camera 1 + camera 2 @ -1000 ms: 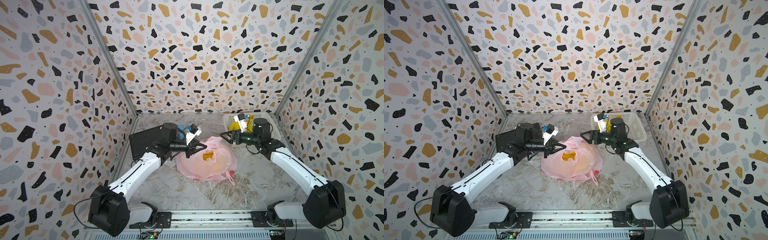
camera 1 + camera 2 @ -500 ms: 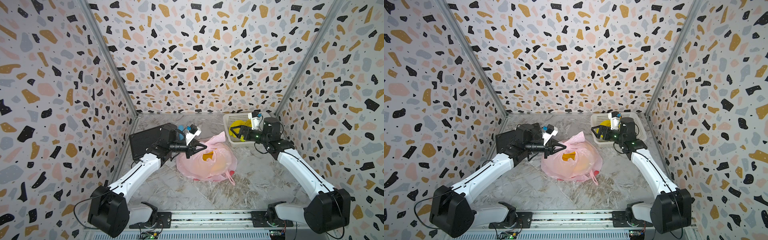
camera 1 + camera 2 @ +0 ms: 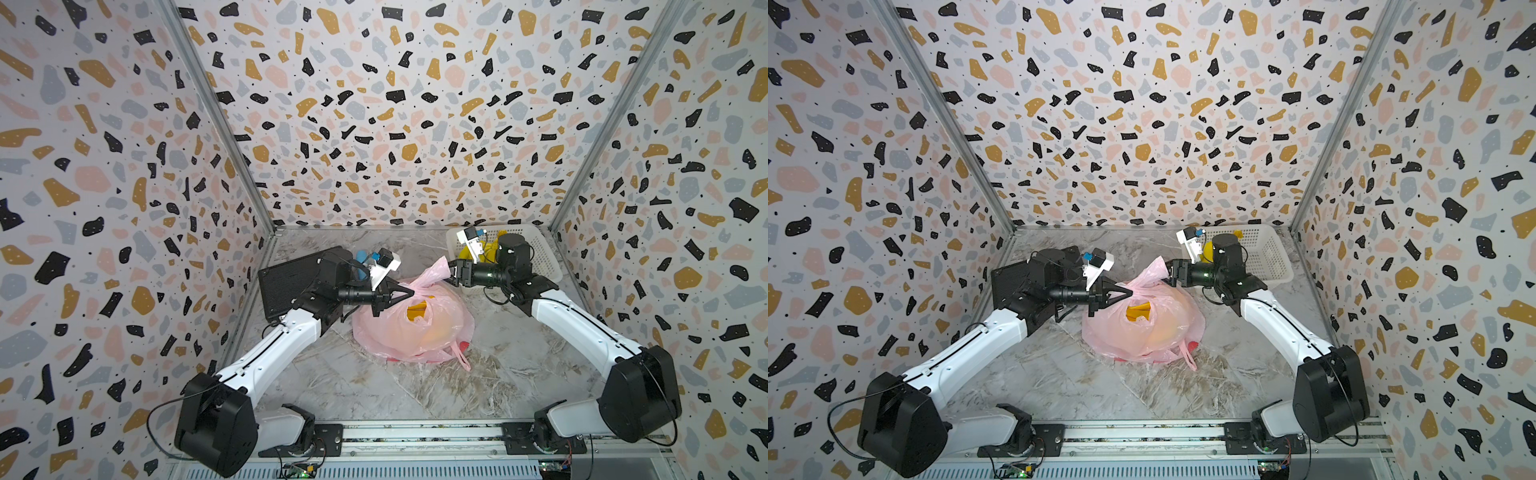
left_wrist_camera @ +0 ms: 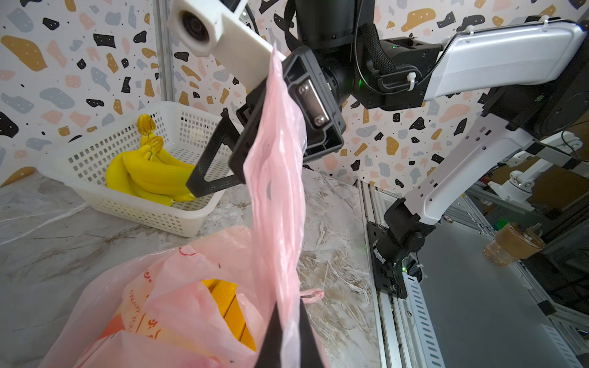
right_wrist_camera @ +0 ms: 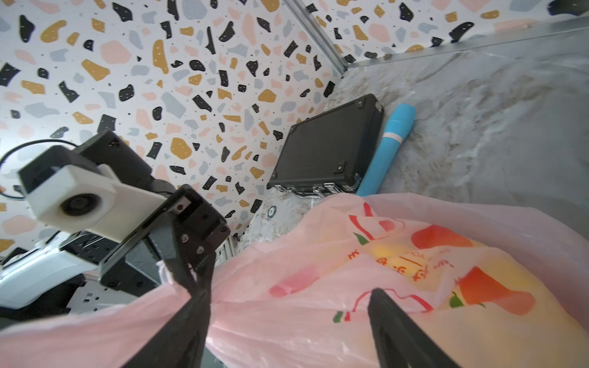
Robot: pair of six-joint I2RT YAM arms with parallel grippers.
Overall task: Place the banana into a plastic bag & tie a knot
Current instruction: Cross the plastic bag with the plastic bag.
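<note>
The pink plastic bag (image 3: 415, 332) (image 3: 1142, 332) lies mid-table, and the yellow banana (image 3: 417, 309) (image 3: 1136, 311) (image 4: 229, 306) shows through its open mouth. My left gripper (image 3: 409, 292) (image 3: 1129, 292) (image 4: 288, 306) is shut on one bag handle at the mouth's left edge. The free end of that handle (image 4: 277, 153) rises up to my right gripper (image 3: 451, 272) (image 3: 1169, 272) (image 5: 288, 293). That gripper is open, its fingers (image 5: 382, 306) standing wide apart with pink film between them.
A white basket (image 3: 540, 257) (image 4: 95, 191) holding a bunch of bananas (image 4: 149, 175) stands at the back right, just behind the right wrist. A black case (image 3: 286, 282) (image 5: 328, 149) and a blue tube (image 5: 392, 143) lie by the left wall.
The right gripper drew back toward the basket, then returned to the bag's raised strip, its jaws widening and narrowing slightly. The left gripper kept its hold and place.
</note>
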